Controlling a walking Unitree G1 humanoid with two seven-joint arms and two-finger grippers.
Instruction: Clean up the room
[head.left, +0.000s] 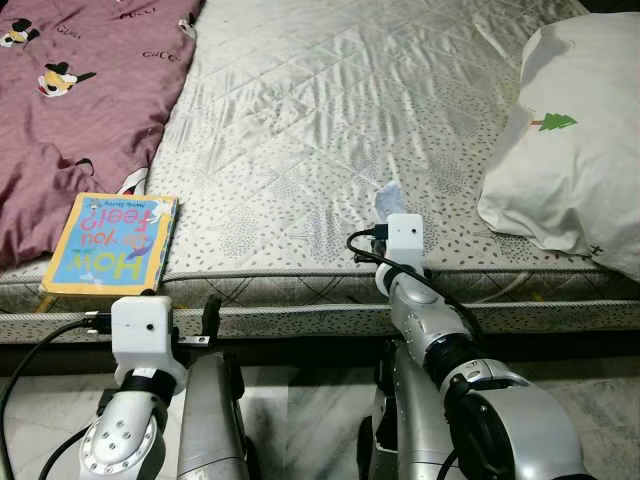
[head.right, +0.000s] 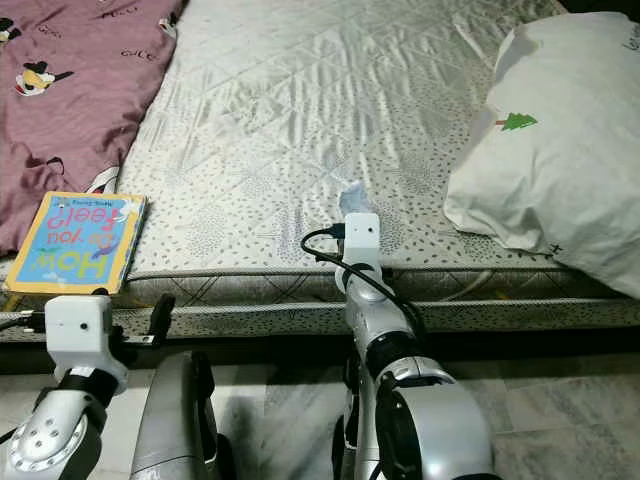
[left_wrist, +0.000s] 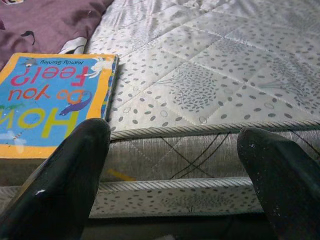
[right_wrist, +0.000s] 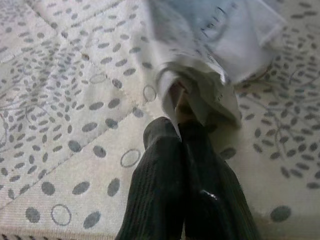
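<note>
A crumpled white and pale blue wrapper (head.left: 388, 200) lies on the quilted mattress (head.left: 320, 110) near its front edge. My right gripper (right_wrist: 179, 126) reaches over that edge and is shut on the wrapper's (right_wrist: 210, 45) lower corner, fingers pressed together. A blue and yellow picture book (head.left: 112, 243) lies flat at the mattress's front left corner. My left gripper (left_wrist: 175, 137) is open, held low in front of the mattress side, just right of the book (left_wrist: 50, 100), touching nothing.
A large white pillow (head.left: 570, 150) with a small green tree print takes up the bed's right side. A maroon cartoon-print blanket (head.left: 70, 90) covers the far left. Pale tiled floor (head.left: 300, 400) runs below the bed edge.
</note>
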